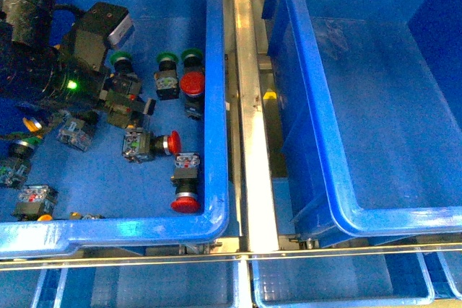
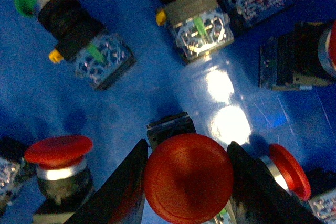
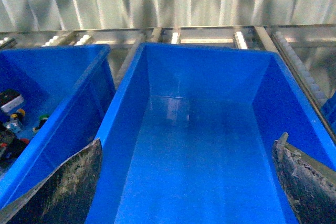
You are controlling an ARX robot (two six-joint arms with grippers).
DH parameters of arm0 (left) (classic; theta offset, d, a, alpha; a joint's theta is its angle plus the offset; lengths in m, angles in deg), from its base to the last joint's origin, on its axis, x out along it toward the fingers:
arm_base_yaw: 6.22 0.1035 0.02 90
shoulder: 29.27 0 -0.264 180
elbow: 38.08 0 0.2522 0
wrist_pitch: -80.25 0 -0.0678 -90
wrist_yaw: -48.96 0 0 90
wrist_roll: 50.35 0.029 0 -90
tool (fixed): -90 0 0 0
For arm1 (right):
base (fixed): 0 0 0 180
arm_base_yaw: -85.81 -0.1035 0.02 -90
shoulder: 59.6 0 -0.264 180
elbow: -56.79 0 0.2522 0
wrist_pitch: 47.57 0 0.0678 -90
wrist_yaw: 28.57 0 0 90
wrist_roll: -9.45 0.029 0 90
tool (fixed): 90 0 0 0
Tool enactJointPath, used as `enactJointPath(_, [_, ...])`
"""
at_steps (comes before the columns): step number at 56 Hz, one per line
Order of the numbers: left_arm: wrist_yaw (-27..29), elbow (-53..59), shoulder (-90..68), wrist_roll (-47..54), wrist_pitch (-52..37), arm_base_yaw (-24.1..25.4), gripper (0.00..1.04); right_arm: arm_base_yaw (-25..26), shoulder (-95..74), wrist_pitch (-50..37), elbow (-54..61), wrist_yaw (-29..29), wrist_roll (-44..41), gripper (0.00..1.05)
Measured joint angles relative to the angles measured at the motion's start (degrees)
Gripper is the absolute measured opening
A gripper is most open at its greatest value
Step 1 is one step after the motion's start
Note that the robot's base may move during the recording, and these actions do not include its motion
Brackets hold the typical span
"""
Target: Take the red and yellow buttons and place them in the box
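Currently: left gripper [image 2: 187, 182] clamped on a red round mushroom-cap push-button switch [image 2: 189, 174], inside the blue plastic source bin [image 2: 157, 93].
Both black fingers [image 2: 121, 187] touch the cap's sides; more red-capped switches [image 2: 58, 153] lie just beside them, one each side. Right gripper [image 3: 184, 187] spread wide, large deep blue plastic tote [image 3: 210, 72] directly below it.

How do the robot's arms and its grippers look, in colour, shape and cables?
The left arm is black, partly wrapped in glossy black, with a black cable, a lit green lamp and a grey-topped block. The left gripper has flat black wedge fingers; the right gripper has dark grey, scuffed fingers. The right arm itself is out of view.
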Motion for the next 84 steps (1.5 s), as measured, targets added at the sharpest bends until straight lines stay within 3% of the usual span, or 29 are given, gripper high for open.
enactJointPath(30, [-10.4, 16.8, 18.4, -9.5, -1.2, 3.5, 0.36, 0.0, 0.0, 0.0, 0.0, 0.0, 0.0, 0.98])
enactJointPath(43, [-24.2, 22.8, 31.8, -24.0, 1.8, 7.8, 0.36, 0.0, 0.0, 0.0, 0.0, 0.0, 0.0, 0.98])
enactJointPath(51, [-30.6, 24.3, 36.8, -30.7, 4.8, 9.1, 0.36, 0.0, 0.0, 0.0, 0.0, 0.0, 0.0, 0.98])
enactJointPath(61, [-36.6, 26.2, 43.0, -42.2, 1.9, 9.4, 0.36, 0.0, 0.0, 0.0, 0.0, 0.0, 0.0, 0.98])
enactJointPath(68, [-36.5, 27.2, 45.9, -51.0, -4.1, 6.2, 0.36, 0.0, 0.0, 0.0, 0.0, 0.0, 0.0, 0.98])
enactJointPath(78, [-29.3, 27.8, 44.9, -61.6, -14.8, -5.0, 0.36, 0.0, 0.0, 0.0, 0.0, 0.0, 0.0, 0.98])
enactJointPath(84, [-23.1, 27.4, 42.9, -67.1, -17.5, -14.4, 0.36, 0.0, 0.0, 0.0, 0.0, 0.0, 0.0, 0.98])
